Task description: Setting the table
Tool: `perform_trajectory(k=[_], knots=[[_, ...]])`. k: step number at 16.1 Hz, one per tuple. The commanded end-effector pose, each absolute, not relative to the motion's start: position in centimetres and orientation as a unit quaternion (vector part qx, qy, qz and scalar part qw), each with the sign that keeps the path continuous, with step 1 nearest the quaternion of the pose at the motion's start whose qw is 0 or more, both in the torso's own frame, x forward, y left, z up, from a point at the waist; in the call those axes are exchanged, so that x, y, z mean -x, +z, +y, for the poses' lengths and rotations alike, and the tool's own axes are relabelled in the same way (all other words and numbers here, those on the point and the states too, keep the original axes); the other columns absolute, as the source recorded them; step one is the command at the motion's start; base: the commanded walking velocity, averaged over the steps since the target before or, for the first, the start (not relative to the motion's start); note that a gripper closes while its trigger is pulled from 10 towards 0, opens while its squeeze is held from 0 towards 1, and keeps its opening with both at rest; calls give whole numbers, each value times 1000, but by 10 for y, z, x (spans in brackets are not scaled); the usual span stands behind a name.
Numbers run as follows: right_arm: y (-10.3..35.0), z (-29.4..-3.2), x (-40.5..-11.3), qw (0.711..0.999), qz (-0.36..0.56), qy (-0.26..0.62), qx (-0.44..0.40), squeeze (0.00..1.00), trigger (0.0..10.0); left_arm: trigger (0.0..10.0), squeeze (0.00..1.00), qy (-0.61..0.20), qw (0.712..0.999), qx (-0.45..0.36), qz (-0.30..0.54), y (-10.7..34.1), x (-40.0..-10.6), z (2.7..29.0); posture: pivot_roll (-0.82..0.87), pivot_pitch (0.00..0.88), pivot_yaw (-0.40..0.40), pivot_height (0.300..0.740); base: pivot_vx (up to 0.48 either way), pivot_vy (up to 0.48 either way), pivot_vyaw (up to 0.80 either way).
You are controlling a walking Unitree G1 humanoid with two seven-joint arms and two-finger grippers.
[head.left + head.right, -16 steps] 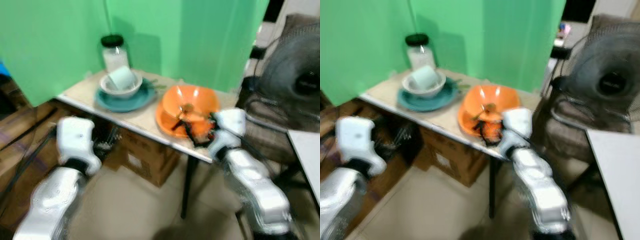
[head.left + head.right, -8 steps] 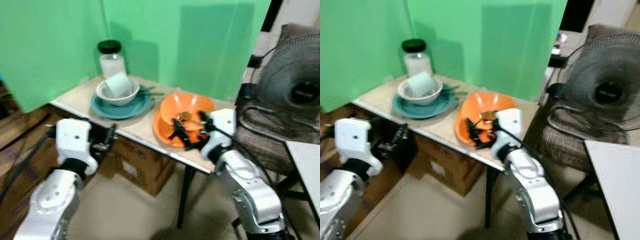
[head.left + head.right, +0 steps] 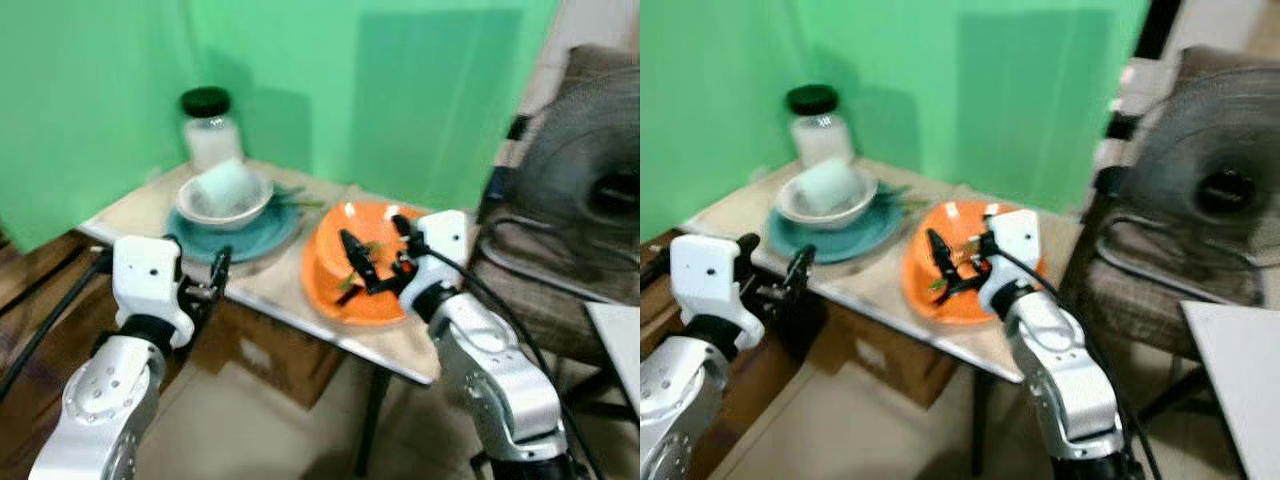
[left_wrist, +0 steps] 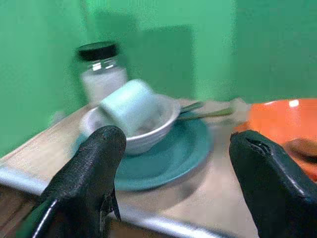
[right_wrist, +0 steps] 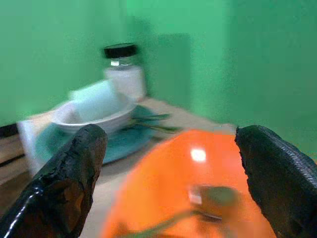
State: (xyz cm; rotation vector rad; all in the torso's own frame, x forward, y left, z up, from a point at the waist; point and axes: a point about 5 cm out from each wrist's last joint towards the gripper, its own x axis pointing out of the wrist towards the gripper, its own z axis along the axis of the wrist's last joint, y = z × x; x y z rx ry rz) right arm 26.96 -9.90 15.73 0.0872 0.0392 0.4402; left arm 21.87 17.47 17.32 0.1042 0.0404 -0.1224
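A small beige table (image 3: pixel 270 278) carries a teal plate (image 3: pixel 258 234) holding a white bowl (image 3: pixel 214 207), with a pale mint cup (image 3: pixel 228 182) lying on its side in the bowl. Cutlery (image 4: pixel 198 111) rests on the teal plate's far side. Behind stands a black-lidded jar (image 3: pixel 208 128). To the right sits an orange bowl (image 3: pixel 335 238) with a spoon (image 5: pixel 208 196) inside. My right gripper (image 3: pixel 378 250) is open just above the orange bowl. My left gripper (image 3: pixel 195 275) is open at the table's front edge, level with the teal plate, holding nothing.
A green screen backs the table. A cardboard box (image 3: pixel 268 352) sits under it. To the right are a standing fan (image 3: pixel 590 170), a chair with a checked cushion (image 3: pixel 530 300) and the corner of a white table (image 3: pixel 620 330).
The view has shifted closer to the table. My right gripper has moved from the orange bowl's front rim to above it. My left gripper has moved to the table edge.
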Motion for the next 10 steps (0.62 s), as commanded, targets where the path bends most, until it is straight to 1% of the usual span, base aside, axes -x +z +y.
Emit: perform_trajectory(k=[1,2,3,4,6,7,8,9,10], knots=[[158,-105,-272,978,22,206,-40,0,10000,10000,0,-71,996,-48,23,171,-219,171,-7,0,46,740,300,0,0],[159,-105,-274,977,30,210,-21,0,10000,10000,0,-79,995,-54,23,171,-219,169,-5,0,45,740,274,0,0],[158,-105,-275,975,46,216,-12,0,10000,10000,0,-84,995,-56,24,171,-220,169,-5,0,45,740,0,0,0],[159,-105,-278,972,69,225,7,1000,10000,10000,0,-102,993,-56,29,169,-218,167,-5,0,45,740,0,0,0],[164,-109,-284,965,107,237,13,1000,10000,10000,0,-126,989,-67,38,167,-217,165,-10,0,43,740,0,0,0],[167,-112,-287,956,142,252,56,1000,10000,10000,0,-164,983,-68,47,166,-214,164,-11,0,40,740,0,0,0],[169,-113,-288,951,147,259,77,1000,10000,10000,0,-183,979,-67,52,165,-213,163,-12,0,39,740,0,0,0],[169,-115,-288,946,172,255,105,1000,10000,10000,0,-206,974,-77,58,163,-210,164,-17,0,38,740,0,0,0],[174,-116,-292,942,185,253,118,1000,10000,10000,0,-234,966,-86,66,161,-205,168,-18,0,39,740,0,0,0]])
